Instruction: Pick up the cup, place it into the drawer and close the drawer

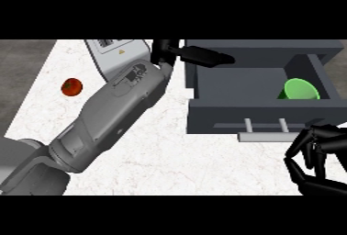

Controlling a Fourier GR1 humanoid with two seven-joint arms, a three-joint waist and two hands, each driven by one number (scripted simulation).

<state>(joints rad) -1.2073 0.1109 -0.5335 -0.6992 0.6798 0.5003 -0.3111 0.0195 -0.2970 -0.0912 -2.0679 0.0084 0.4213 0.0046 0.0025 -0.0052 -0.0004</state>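
Note:
The green cup point(300, 89) lies tilted inside the open dark grey drawer point(257, 114), at its right side. My left hand point(196, 55) reaches across the counter to the drawer's far left corner, with straight fingers lying over the rim. My right hand point(313, 158) hangs at the lower right, just in front of the drawer's front panel and to the right of its pale handle point(265, 136). Its fingers are curled and hold nothing.
A red tomato point(71, 86) sits on the white marble counter point(176, 156) at the left. A white appliance point(114, 49) stands at the back, partly behind my left forearm. The counter's left edge runs along a dark floor.

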